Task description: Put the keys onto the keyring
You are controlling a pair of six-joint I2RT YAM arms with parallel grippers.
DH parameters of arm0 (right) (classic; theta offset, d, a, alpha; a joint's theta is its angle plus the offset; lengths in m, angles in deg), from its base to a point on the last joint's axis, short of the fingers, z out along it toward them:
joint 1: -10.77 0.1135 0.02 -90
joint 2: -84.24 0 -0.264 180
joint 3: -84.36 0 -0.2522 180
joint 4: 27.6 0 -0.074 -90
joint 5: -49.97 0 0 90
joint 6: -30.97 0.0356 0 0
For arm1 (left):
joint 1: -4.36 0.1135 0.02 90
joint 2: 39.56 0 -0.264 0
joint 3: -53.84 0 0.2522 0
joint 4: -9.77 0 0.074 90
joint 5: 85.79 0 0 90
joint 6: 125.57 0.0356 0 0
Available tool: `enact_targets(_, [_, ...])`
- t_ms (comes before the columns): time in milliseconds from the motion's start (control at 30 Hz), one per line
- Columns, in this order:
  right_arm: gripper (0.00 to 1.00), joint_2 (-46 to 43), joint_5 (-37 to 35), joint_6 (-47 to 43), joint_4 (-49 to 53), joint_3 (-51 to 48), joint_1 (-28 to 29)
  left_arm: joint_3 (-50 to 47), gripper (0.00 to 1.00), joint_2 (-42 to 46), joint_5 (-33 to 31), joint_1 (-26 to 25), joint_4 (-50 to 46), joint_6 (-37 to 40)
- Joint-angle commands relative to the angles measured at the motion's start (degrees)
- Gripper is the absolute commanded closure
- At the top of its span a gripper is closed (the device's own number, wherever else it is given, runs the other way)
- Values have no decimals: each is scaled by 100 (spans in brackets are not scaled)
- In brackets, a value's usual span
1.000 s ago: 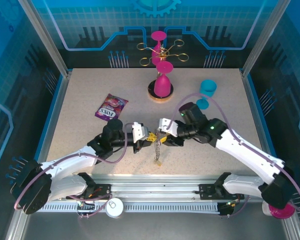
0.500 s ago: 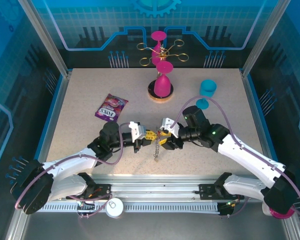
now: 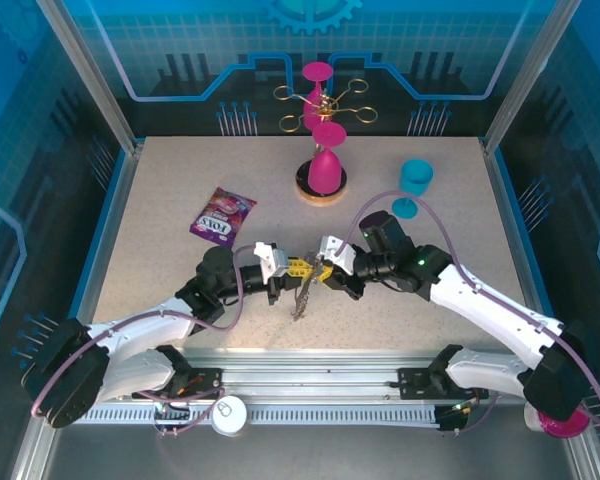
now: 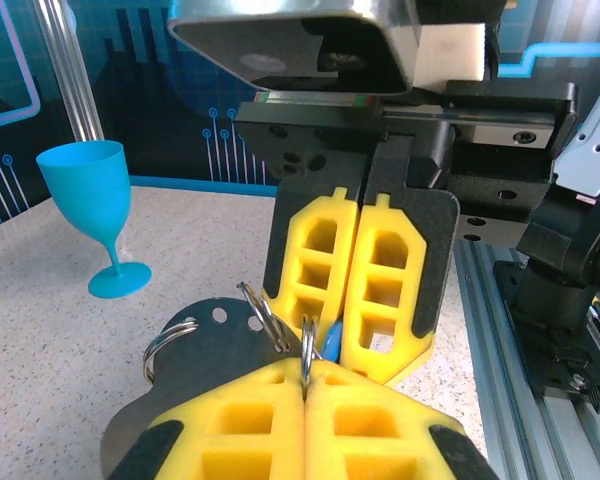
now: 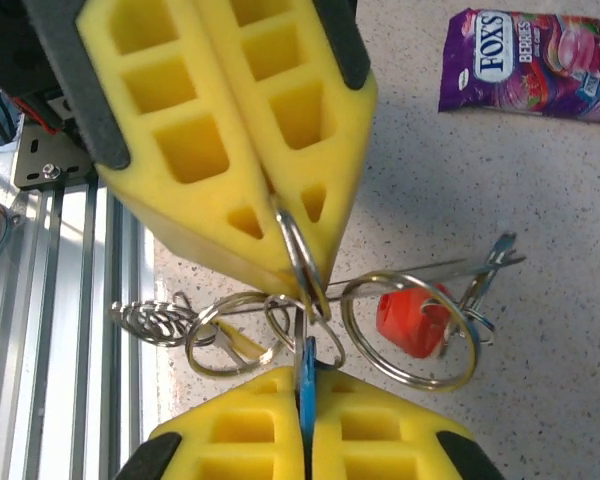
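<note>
My left pincer (image 4: 305, 385) and right pincer (image 5: 302, 420) meet tip to tip above the desk (image 3: 160, 200). They are a little to the right of the Fox's sweets packet (image 3: 222, 215), on its side nearer my bases. The left pincer is pressed together on a thin metal ring (image 5: 298, 262), holding it on edge so its rim faces the other arm. The right pincer is clamped on a blue tag (image 5: 305, 372), presenting it to that ring. A red tag (image 5: 410, 318) sits inside a larger split ring beside the pinch, toward the packet. A short chain (image 3: 302, 298) trails down on the side away from the packet. Whether the pinched ring belongs to the keyring proper I cannot tell. By my reading, threading is under way, and a slip of either grip would drop the bunch.
</note>
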Motion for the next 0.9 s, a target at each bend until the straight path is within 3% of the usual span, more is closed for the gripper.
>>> enact_targets(0, [100,163,-159,-241,226,250,273,-10,100,-48,132,-26,593,-157])
enact_targets(267, [100,245,-236,-412,423,394,447,49,100,-137,327,-15,682,-78])
enact_targets(367, [75,-80,-164,-248,187,184,238,11,100,-179,331,-12,691,-28])
enact_targets(467, [68,-424,231,-99,28,-17,-134,-26,100,-248,378,-19,733,34])
enact_targets(633, [71,-686,695,-87,-105,-142,-493,-37,100,-395,506,-23,862,130])
enact_targets(867, [78,-531,975,-38,-411,-143,-498,-16,100,-580,631,-17,1133,98])
